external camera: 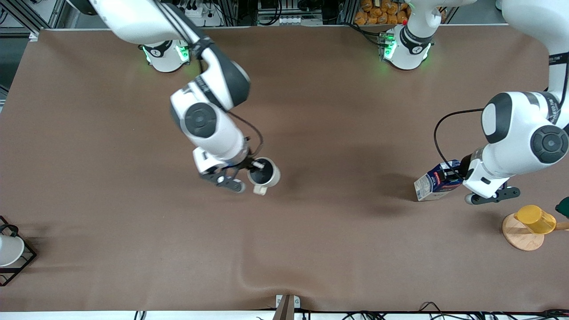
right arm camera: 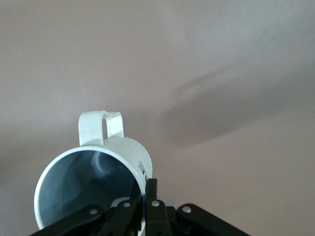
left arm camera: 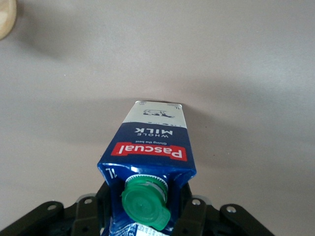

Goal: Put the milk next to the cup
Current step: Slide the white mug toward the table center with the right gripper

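Observation:
The milk [external camera: 433, 181] is a dark-blue carton with a green cap [left arm camera: 145, 201] and a red label band. It is tilted, with its white end low over the table near the left arm's end. My left gripper [external camera: 454, 177] is shut on its upper part, one finger on each side of the cap, as the left wrist view [left arm camera: 146, 219] shows. The cup [external camera: 265, 174], a cream-white mug with a grey inside, is at the table's middle. My right gripper [external camera: 257, 166] is shut on its rim [right arm camera: 140, 179], with one finger inside and one outside. Its handle [right arm camera: 101, 127] points away from the gripper.
A yellow cup [external camera: 535, 219] on a wooden disc [external camera: 521, 235] stands nearer the front camera than the milk, at the left arm's end. A white cup in a black wire rack [external camera: 11, 253] sits at the right arm's end. The brown cloth [external camera: 338, 231] has a fold near its front edge.

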Robot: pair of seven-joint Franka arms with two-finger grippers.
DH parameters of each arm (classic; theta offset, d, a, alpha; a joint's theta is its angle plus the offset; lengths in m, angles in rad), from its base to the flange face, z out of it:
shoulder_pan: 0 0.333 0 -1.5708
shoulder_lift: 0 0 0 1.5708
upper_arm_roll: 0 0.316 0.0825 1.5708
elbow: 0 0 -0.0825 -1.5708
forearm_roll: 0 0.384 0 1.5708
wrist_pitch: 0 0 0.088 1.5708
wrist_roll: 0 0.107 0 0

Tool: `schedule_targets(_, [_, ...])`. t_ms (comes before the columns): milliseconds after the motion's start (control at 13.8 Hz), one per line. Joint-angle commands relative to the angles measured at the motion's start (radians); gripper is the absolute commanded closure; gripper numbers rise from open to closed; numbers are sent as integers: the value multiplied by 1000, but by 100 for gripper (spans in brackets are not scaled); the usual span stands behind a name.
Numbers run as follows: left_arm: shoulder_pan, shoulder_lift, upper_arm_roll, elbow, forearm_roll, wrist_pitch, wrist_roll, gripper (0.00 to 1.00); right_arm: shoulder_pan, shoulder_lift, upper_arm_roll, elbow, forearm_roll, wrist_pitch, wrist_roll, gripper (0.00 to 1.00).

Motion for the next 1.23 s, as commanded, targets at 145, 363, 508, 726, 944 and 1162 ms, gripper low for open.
schedule_targets(145, [3, -32, -4, 92, 18, -151, 56, 46, 144, 119, -31, 34, -89, 118, 167, 100])
schedule_targets(363, [-6, -52, -11, 143, 7, -248, 54, 46, 190, 155, -36, 37, -134, 160, 224, 100])
schedule_targets(508, [-3, -72, -48, 145, 4, -285, 48, 46, 207, 169, -39, 37, -137, 170, 244, 100])
schedule_targets(726, [-3, -89, -118, 143, 4, -321, 31, 46, 270, 208, -91, 37, -148, 228, 284, 100])
schedule_targets(944, [-5, -92, -168, 142, 2, -335, 10, 46, 279, 209, -105, 37, -149, 238, 292, 16])
schedule_targets(1162, [-5, -92, -233, 142, 2, -337, -97, 46, 265, 206, -106, 37, -163, 233, 284, 0])
